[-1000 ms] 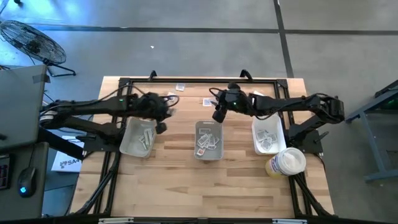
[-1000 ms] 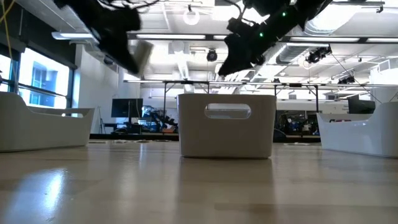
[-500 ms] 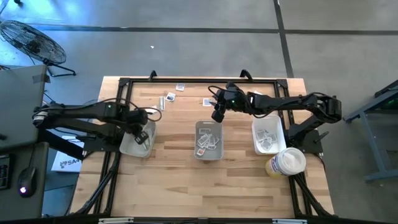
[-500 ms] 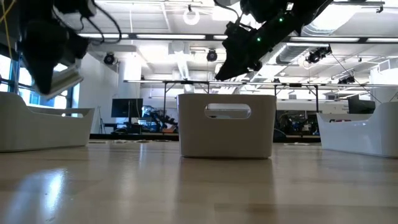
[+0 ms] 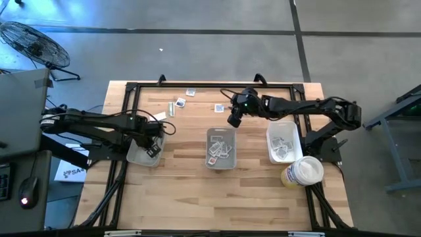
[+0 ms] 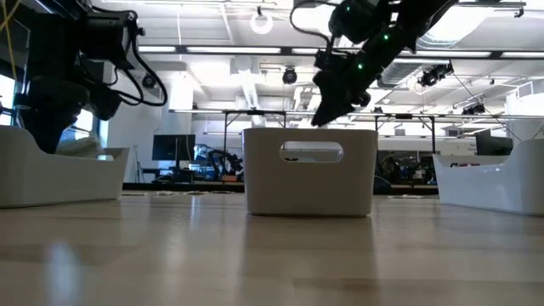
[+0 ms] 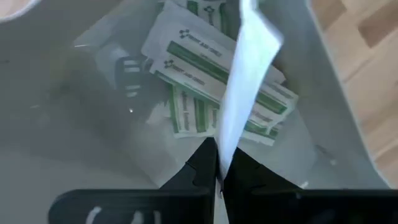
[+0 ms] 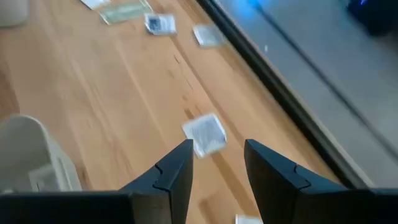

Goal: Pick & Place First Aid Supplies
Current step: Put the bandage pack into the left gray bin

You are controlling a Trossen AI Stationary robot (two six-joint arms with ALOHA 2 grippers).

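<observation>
Pale wooden worktop [image 5: 184, 197] seen from above. Left tool [image 7: 219, 169], at centre left over the translucent grey rectangular tray [image 5: 139, 153], has its fingers pressed together, pinching one plain white oblong wrapper [image 7: 245, 81] by its edge above the green-striped strip packets [image 7: 205, 68] lying in that tray. Right tool [image 8: 217, 163], at upper centre, hangs with fingers spread above a square white-grey sachet [image 8: 204, 133] lying on the bare wood. More loose packets [image 5: 181, 102] lie near the upper edge; others fill the grey centre bin [image 5: 220, 149] and the white right tray [image 5: 283, 146].
</observation>
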